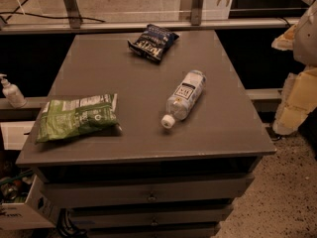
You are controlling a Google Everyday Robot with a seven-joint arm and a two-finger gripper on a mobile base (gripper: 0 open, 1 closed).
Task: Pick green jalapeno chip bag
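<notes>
The green jalapeno chip bag [77, 116] lies flat at the front left of the grey table top [133, 78], close to the left edge. It is light green with white panels and small print. My gripper [296, 83] is a pale yellowish-white shape at the right edge of the view. It is raised beside the table's right side, far from the green bag, and holds nothing that I can see.
A smaller dark blue chip bag [152, 42] lies at the back middle of the table. A clear water bottle [184, 98] with a white cap lies on its side right of centre. A pump bottle [11, 91] stands on a ledge to the left. Drawers [148, 195] are below the table top.
</notes>
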